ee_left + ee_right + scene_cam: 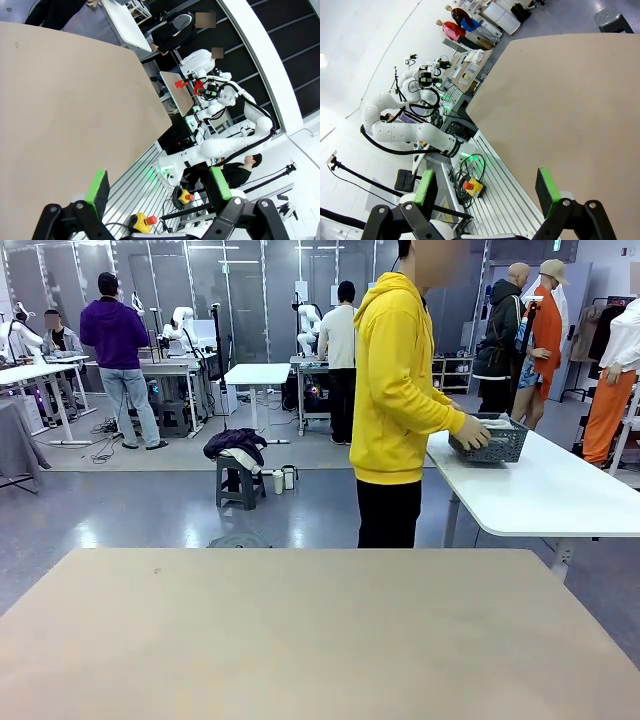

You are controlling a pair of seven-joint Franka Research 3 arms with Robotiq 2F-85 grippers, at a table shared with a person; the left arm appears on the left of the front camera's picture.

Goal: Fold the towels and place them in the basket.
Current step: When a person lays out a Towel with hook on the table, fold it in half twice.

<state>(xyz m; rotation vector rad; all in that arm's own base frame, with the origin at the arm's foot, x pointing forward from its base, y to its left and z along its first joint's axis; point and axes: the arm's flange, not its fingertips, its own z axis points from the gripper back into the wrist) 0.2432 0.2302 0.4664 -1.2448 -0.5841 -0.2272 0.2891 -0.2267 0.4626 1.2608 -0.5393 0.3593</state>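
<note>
Front view: a person in a yellow hoodie (395, 380) stands at the far side of a wide tan rectangular tabletop (320, 640), turned toward a white side table (560, 490) at the pic's right. The person's hand (472, 433) grips a dark grey lattice-sided plastic basket (495, 445) that rests on the white table, well apart from the tan one. Something pale shows at the basket's top. It's too small to tell whether it's the mint-green terry towels.

Left wrist view: the left gripper (159, 186), black w/ green pads, has its jaws spread wide w/ nothing btwn them, just off the tan table's edge. Right wrist view: the right gripper (486, 189) is likewise spread and holds nothing, beside the table's edge.

Step, as a judgement: setup, w/ folding not yet begun. The next move needs the towels & basket brought onto the tan table within the arms' reach.

Room: a large lab w/ a glossy grey floor, other white tables, ppl farther off, and a dark stool w/ clothes piled on it (238, 465).
</note>
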